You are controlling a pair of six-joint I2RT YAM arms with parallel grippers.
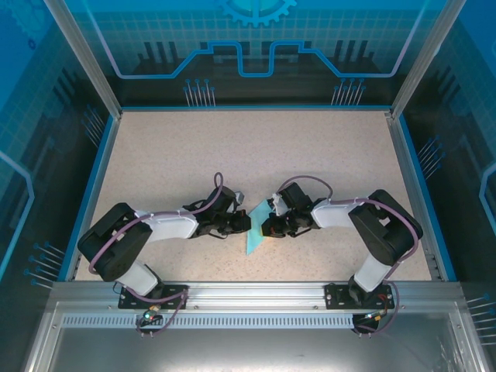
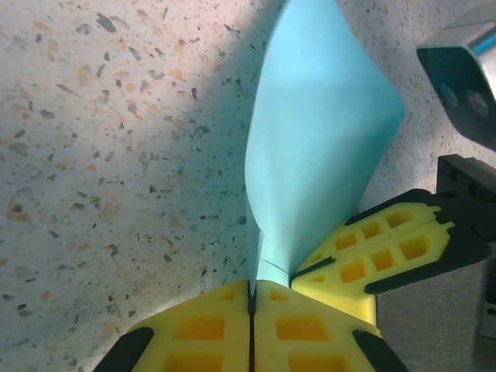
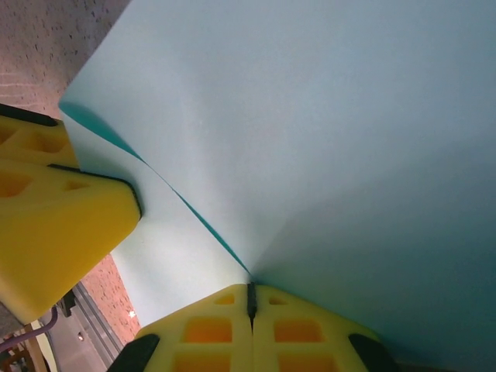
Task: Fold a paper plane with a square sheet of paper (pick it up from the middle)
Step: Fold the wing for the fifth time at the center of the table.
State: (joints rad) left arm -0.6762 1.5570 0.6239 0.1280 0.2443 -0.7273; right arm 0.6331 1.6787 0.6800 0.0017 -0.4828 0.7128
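The table (image 1: 232, 155) is light and speckled (tiny dark and brown dots all over). A blue edge runs around it. The square sheet of paper (image 1: 256, 232) touches it near the front, between both arms.

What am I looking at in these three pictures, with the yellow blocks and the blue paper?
These are two robot arms bolted to the near edge of a speckled table. The overhead picture looks down on both. The other two come from small cameras on each wrist, so the yellow blocks are each arm's own fingers. The left gripper is shut on the thin light-blue sheet of paper, which rises from between its fingers. The right gripper is also shut on that paper, seen very close. From above, the paper sits between the two grippers, mid-table.
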